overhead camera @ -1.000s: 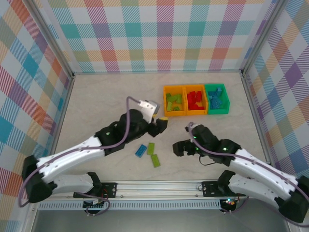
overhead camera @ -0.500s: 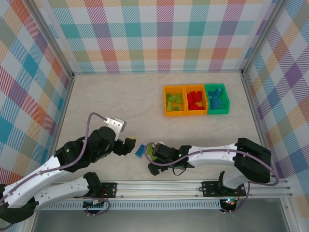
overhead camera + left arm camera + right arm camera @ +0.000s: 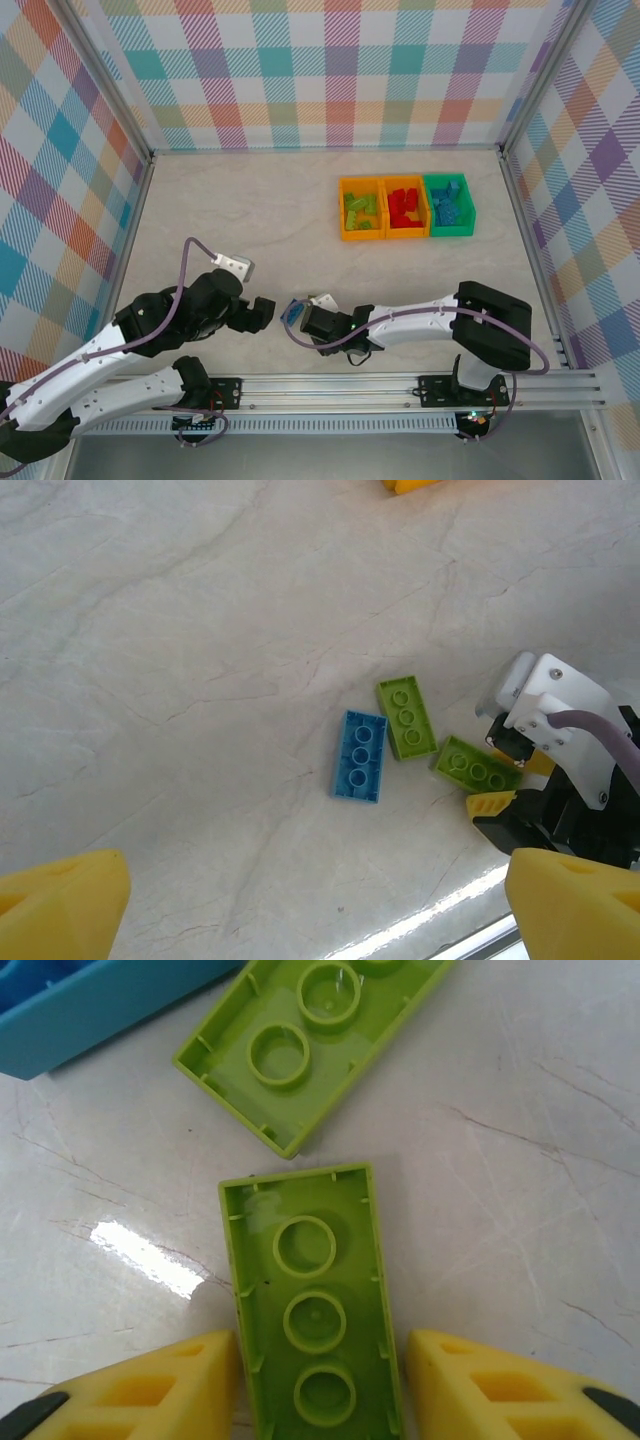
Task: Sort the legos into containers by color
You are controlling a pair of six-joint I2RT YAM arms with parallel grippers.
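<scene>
Reporting a change of duty between the arms. Over the last second my right pincer has been swinging in from the right side and narrowing from full spread onto a lime brick. Both pads are now closing in on its long sides, so I am not yet reading it as pinched. It is lying flat on the table, hollow side up, not yet lifted. A second lime brick is lying just beyond the fingertips, and a blue brick beyond and left. My left pincer has been pulling back from the bins and is standing spread wide, holding nothing. The bins are sitting well ahead and right of the right pincer. I am judging three loose bricks outstanding, with this one going to the leftmost bin.
</scene>
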